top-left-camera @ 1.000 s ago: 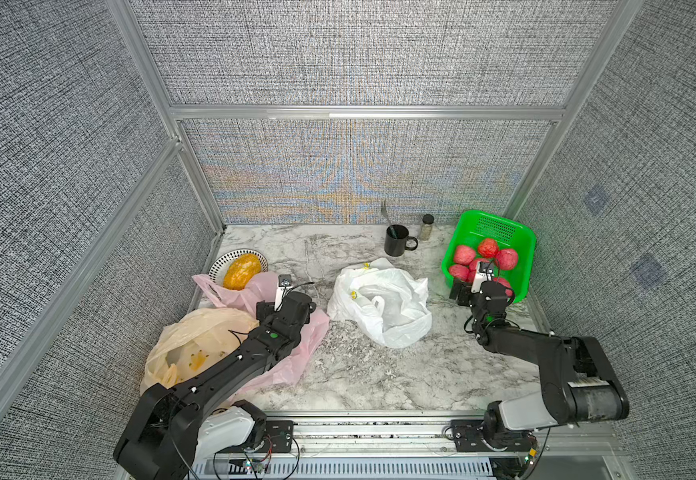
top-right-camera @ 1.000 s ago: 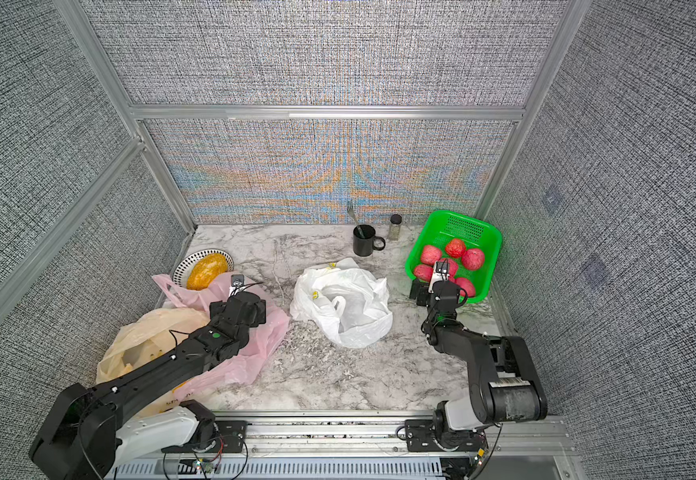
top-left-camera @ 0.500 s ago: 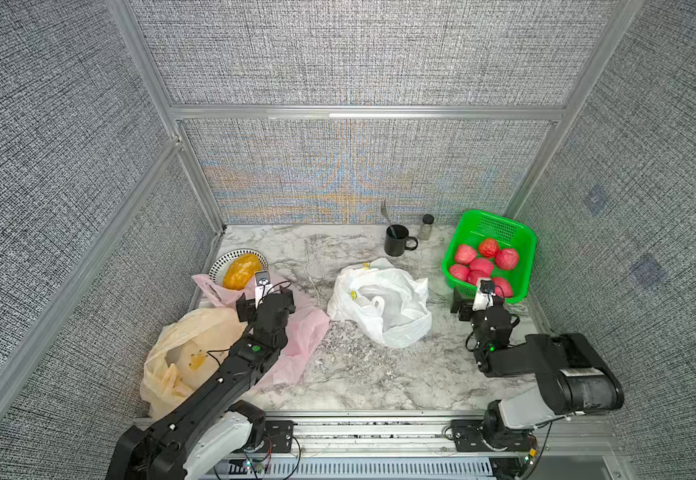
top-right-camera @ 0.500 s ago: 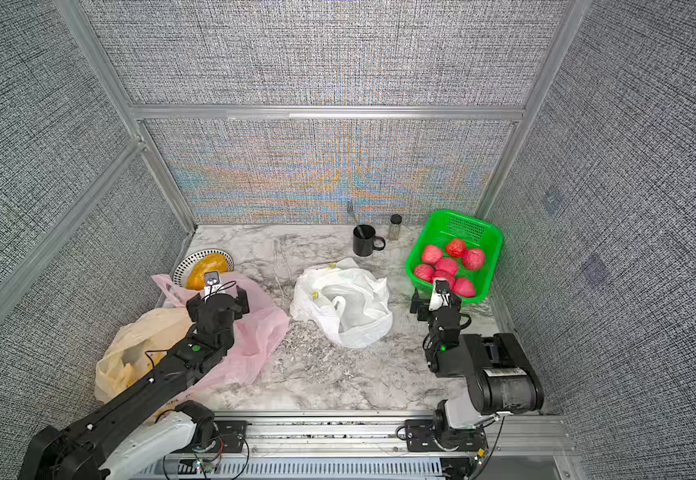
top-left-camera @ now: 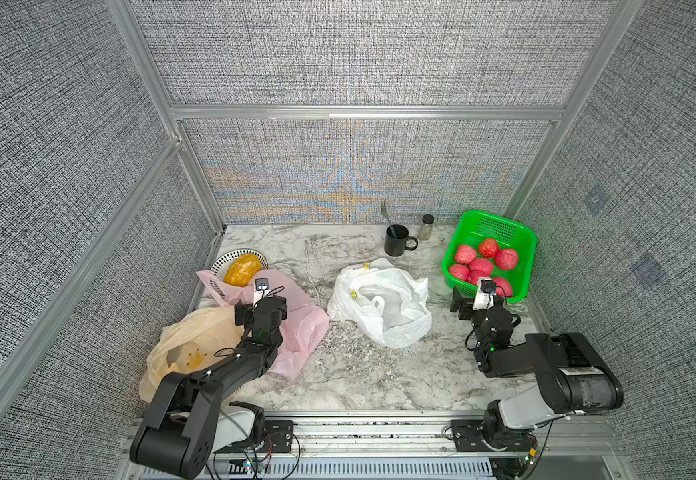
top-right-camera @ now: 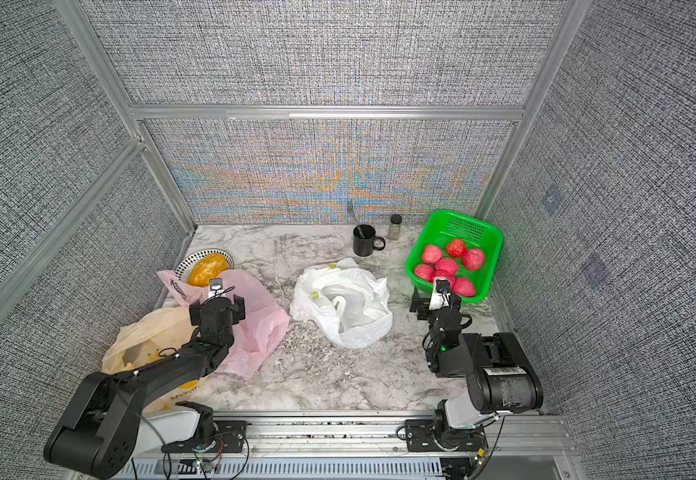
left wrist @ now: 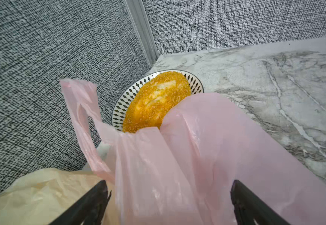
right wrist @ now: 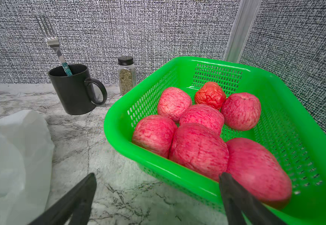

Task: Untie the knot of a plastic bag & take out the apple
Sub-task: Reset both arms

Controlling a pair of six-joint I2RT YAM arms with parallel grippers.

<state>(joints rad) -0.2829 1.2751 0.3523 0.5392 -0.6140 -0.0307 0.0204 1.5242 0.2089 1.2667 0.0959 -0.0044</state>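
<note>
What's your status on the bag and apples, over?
Left hand open, over pink bag. Right hand open, by green basket of apples. White bag slack mid-table, untouched, no knot seen.

The basket [right wrist: 212, 60] is green, apples [right wrist: 199, 148] streaky red, bag [top-left-camera: 396, 320] white.

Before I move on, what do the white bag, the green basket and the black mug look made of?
White bag: thin plastic film, translucent, crinkled. Green basket: moulded plastic, glossy, perforated walls. Black mug: probably ceramic, matte; the look leaves it open.
</note>
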